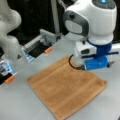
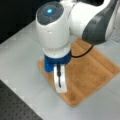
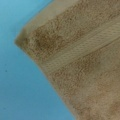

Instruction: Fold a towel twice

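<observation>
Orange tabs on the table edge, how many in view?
2, both in a front view. One orange tab sits by the grey bracket near the top; the other is at the left edge. The arm may hide more. The gripper is over the towel.

I work in a robotics lab: a plain grey counter (image 1: 22,105), a black perforated optical breadboard (image 2: 15,107), a second white robot arm (image 1: 8,30) beside me.
</observation>
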Tool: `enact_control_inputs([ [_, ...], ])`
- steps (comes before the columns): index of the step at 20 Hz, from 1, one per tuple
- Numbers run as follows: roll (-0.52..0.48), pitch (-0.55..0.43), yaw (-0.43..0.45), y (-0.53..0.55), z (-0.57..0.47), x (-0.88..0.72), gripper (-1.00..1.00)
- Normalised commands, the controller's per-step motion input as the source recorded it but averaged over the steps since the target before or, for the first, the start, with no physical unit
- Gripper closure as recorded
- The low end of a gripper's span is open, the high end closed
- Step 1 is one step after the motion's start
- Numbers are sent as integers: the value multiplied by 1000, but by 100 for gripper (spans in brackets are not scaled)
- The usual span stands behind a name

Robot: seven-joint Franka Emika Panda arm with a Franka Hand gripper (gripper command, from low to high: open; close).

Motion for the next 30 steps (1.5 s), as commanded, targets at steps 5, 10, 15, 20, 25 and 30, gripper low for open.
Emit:
enact_control_inputs([
  [5, -246, 223, -56, 184, -16, 458, -100],
  [10, -264, 153, -29, 150, -8, 450, -100],
  [15, -280, 104, -50, 160, -62, 414, -100],
  [20, -308, 118, -89, 208, -116, 384, -100],
  [25, -354, 123, -135, 238, -105, 356, -100],
  [30, -304, 103, -40, 228, -107, 298, -100],
])
